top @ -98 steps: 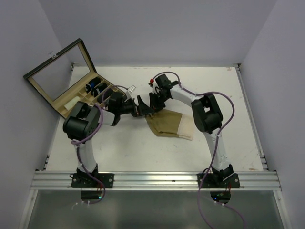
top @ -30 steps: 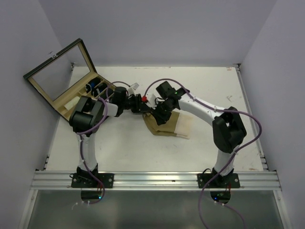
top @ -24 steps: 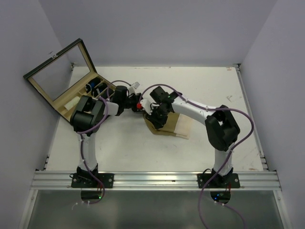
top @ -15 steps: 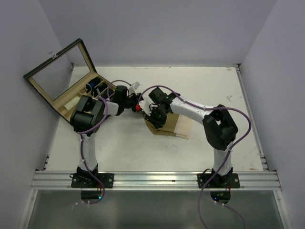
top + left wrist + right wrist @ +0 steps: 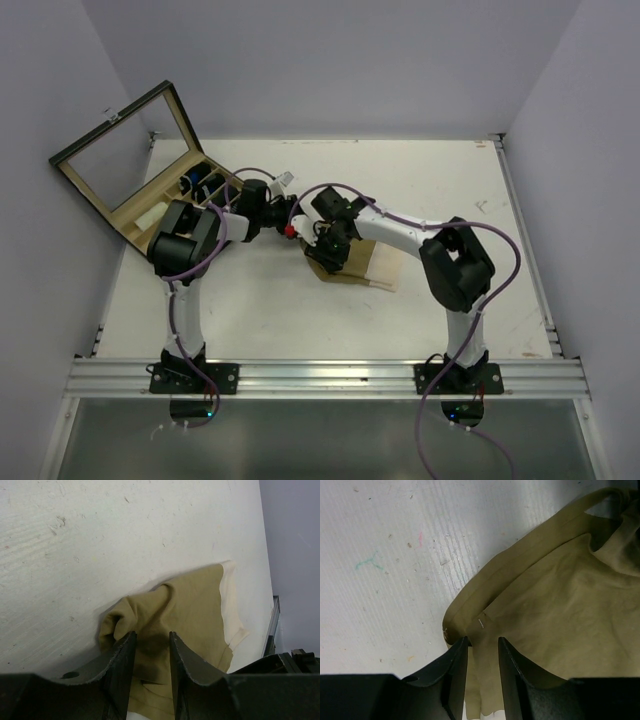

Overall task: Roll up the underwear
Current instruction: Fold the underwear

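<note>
Left gripper (image 5: pixel 151 635) jaws are only a little apart and pinching a bunched-up fold of the underwear (image 5: pixel 192 597). Right gripper (image 5: pixel 483 640) jaws are about as narrow, with the hemmed edge of the cloth sitting right in the gap. Honestly can't tell if it's actually clamping or just straddling it.

Writing-wise, there's a small white tag (image 5: pixel 283 180) up by the left wrist, way too small to read. The right wrist view also shows a teal scribble (image 5: pixel 370 561) and a pink tick (image 5: pixel 419 539) on the table (image 5: pixel 450 200), neither readable as letters.

The underwear is mid-table, just right of the open wooden box (image 5: pixel 140 215). Its long axis runs left to right, with the right end a touch nearer. The olive part is on the left under both grippers and a cream part is on the right. The left end is humped up off the table where the left jaws have it.

Compared to about three seconds back, the cloth was spread about as wide then. The right gripper has come across to the left end and the left gripper has dropped lower.
</note>
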{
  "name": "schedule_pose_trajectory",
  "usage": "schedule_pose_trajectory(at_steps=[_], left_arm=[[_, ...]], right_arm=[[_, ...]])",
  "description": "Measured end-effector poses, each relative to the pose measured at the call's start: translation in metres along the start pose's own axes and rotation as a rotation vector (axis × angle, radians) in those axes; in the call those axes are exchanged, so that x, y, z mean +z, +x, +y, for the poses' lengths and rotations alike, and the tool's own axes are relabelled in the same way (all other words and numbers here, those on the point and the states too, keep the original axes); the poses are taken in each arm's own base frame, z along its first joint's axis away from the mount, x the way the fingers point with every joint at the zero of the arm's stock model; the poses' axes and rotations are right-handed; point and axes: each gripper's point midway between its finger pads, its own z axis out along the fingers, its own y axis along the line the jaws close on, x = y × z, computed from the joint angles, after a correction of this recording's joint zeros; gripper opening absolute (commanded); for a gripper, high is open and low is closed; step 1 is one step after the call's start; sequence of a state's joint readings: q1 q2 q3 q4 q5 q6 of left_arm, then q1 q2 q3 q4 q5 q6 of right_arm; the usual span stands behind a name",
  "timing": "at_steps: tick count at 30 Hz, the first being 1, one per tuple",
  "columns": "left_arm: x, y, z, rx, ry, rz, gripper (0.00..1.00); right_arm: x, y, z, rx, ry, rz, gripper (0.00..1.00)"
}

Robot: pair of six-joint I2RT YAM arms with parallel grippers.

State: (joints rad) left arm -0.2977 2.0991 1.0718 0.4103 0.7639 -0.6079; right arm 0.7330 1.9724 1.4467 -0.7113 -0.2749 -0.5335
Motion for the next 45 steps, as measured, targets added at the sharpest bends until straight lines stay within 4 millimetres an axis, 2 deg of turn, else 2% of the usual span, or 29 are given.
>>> schedule_pose_trajectory(at_steps=[7, 10, 11, 14, 22, 31, 37, 40, 45], left_arm=[[0.000, 0.000, 0.000, 0.000, 0.000, 0.000, 0.38], [0.000, 0.000, 0.000, 0.000, 0.000, 0.000, 0.38], [0.000, 0.000, 0.000, 0.000, 0.000, 0.000, 0.38], [0.000, 0.000, 0.000, 0.000, 0.000, 0.000, 0.38], [0.000, 0.000, 0.000, 0.001, 0.000, 0.000, 0.38], [0.000, 0.000, 0.000, 0.001, 0.000, 0.000, 0.38], [0.000, 0.000, 0.000, 0.002, 0.000, 0.001, 0.38], [0.000, 0.000, 0.000, 0.002, 0.000, 0.001, 0.38], [0.000, 0.000, 0.000, 0.002, 0.000, 0.001, 0.38]], right_arm=[[0.006, 0.011, 0.003, -0.012, -0.014, 0.024, 0.30], [0.009, 0.016, 0.006, -0.018, -0.022, 0.037, 0.20], [0.009, 0.017, 0.006, -0.020, -0.023, 0.039, 0.12], [0.010, 0.017, 0.005, -0.027, -0.021, 0.035, 0.00], [0.010, 0.019, 0.007, -0.039, -0.028, 0.034, 0.00], [-0.005, 0.017, 0.015, -0.066, -0.046, 0.016, 0.00], [-0.002, 0.028, 0.024, -0.072, -0.084, 0.038, 0.01], [-0.002, 0.031, 0.027, -0.074, -0.098, 0.045, 0.15], [-0.002, 0.033, 0.030, -0.074, -0.113, 0.051, 0.29]])
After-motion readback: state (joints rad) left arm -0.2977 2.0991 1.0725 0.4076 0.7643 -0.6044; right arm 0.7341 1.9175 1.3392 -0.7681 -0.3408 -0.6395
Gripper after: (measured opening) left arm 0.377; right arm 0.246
